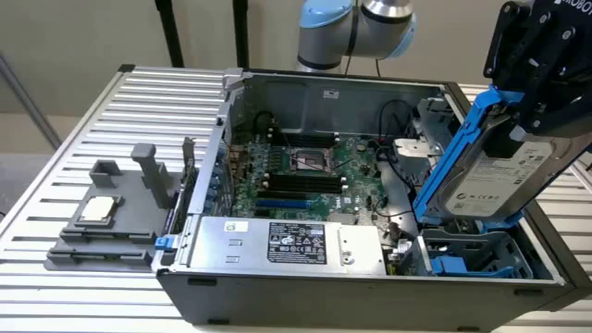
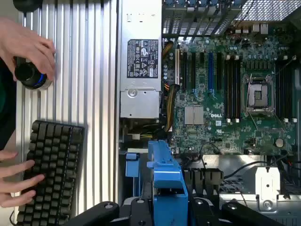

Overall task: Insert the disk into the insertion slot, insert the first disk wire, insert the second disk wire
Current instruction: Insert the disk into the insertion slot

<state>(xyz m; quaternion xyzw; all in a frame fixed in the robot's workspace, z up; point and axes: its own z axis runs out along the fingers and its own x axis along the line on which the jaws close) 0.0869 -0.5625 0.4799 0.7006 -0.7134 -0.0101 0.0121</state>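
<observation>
Exterior view: gripper (image 1: 523, 128) is pinching the disk (image 1: 495, 177) by its blue carrier, fingers closed on it. The disk hangs tilted, label side out, higher than the power-supply box (image 1: 287, 243) and off to the exterior view's right of it. The insertion slot (image 1: 467, 250) sits just beside the power-supply box on that same side, inside the case (image 1: 370, 298). The disk's low end is just over the slot, but it isn't in (bay looks vacant, blue fittings visible). The motherboard (image 1: 306, 173) lies behind the power-supply box.

Wrist view: disk (image 2: 164, 183) shows edge-on as the blue carrier, clamped in the gripper (image 2: 167, 209), and points toward the power-supply box (image 2: 141, 70). The motherboard (image 2: 225, 94) is beside that box. On the box's other side, out on the slatted table, a person has one hand (image 2: 26, 47) on a knob (image 2: 30, 75) and one on a keyboard (image 2: 49, 169).

Status, my read: step one is in hand, not done. Both disk wires are left to do (can't pick them out among the cables).
</observation>
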